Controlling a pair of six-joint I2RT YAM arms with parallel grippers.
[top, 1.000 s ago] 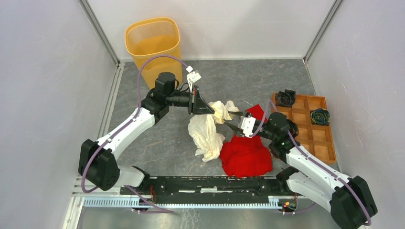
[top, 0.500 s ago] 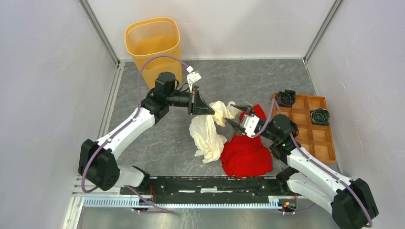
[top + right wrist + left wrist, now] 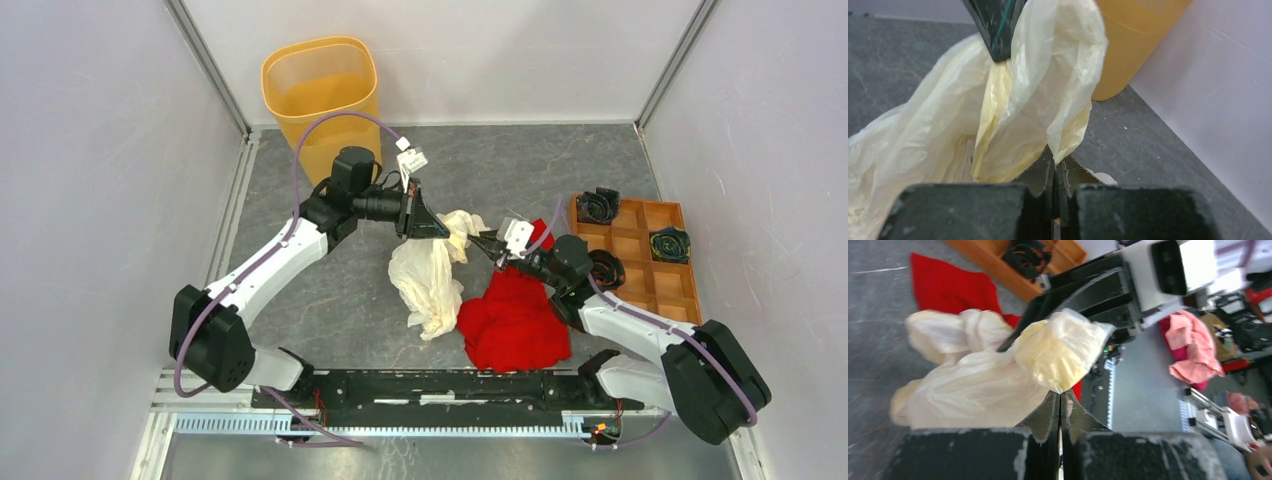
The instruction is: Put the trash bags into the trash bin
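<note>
1. The left gripper (image 3: 437,228) has its jaws pressed flat together, and its wrist view shows no gap. A fold of the trash bag (image 3: 425,280) is pinched at the tips.
2. The right gripper (image 3: 480,241) has its jaws closed against each other in the same way. In its wrist view, a lower edge of the cream film is caught between the tips.
3. The 2 grippers face each other above the middle of the table (image 3: 330,300), with their tips near one another. Each holds the bag's bunched upper part.
4. From these 2 holds the bag drapes toward the near edge. Its crumpled lower part lies just beside the red cloth (image 3: 515,325) — we cannot confirm contact between them.
5. The trash bin (image 3: 320,85) stands upright in the far left corner, behind the left arm's wrist. The bag lies wholly outside it and well apart from it.
6. The wooden tray (image 3: 660,290) sits at the right, beside the right arm. It holds dark coiled items (image 3: 670,244) in its far compartments — we cannot tell what they are.
</note>
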